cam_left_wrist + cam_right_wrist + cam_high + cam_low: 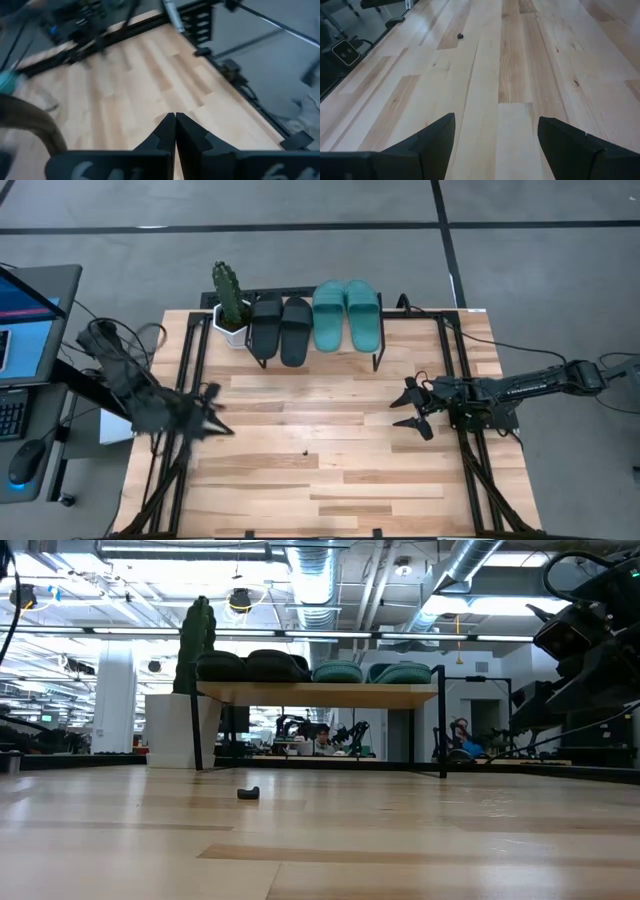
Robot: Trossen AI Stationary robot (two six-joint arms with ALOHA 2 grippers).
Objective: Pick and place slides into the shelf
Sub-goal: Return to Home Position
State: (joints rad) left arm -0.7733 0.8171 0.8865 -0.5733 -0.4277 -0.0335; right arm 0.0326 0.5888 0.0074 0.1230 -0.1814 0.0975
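Wooden surface point(330, 480) holds the shelf point(320, 695), slides point(330, 320) aboard, beyond the closed left gripper point(175, 122) and open right gripper point(412, 412); a wide swing home could clip its frame.

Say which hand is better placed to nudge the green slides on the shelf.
Probably right: the right hand is open and nearer the green slides; the left hand is shut and farther.

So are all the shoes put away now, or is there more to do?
Looks finished: both black slides and both green slides sit side by side on the shelf. Nothing is in hand: the left gripper is shut and empty, the right gripper open, each near its table edge. Nothing seems left to place.
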